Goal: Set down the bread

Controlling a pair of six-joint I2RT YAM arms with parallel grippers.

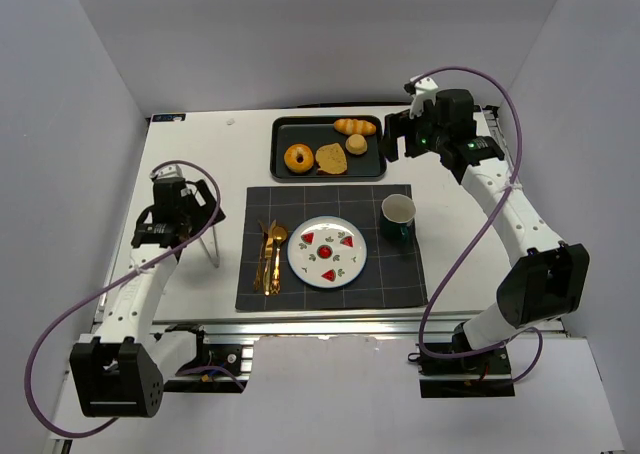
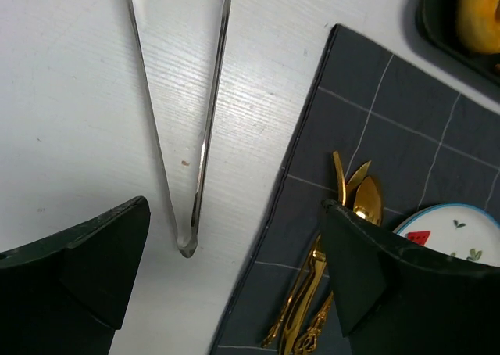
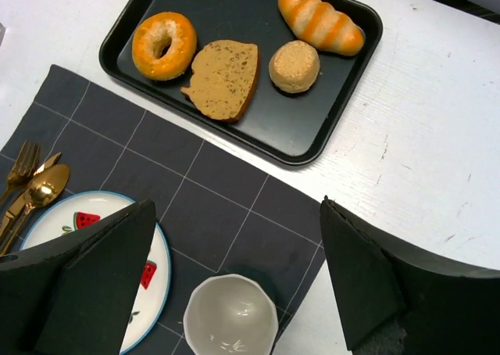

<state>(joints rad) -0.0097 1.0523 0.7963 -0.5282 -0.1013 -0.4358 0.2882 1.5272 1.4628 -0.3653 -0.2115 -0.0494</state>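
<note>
Bread (image 3: 164,44) lies in black tray (image 3: 234,3), at tray's 9 o'clock end; tray is at 12 o'clock from plate (image 1: 296,257). Left gripper (image 2: 234,206) & right gripper (image 3: 237,214): fingers apart, holding nothing.

White left arm (image 1: 140,284) and right arm (image 1: 505,199), black joints, purple cable (image 1: 465,70) looping off each; left gripper (image 2: 234,206) and right gripper (image 3: 238,202) show chunky matte-black fingers (image 3: 375,285).

The bread (image 3: 183,46), at ten o'clock in the tray (image 3: 258,128), has a glossy golden crust. The tray is matt black. The placemat (image 3: 195,183) is dark grey woven cloth. The plate (image 3: 55,214) and cup (image 3: 230,316) look like glazed ceramic. The cutlery (image 2: 355,206) is polished gold metal, and the tongs (image 2: 186,245) are mirror-bright steel. The white table (image 2: 78,97) shows a fine matt grain.
</note>
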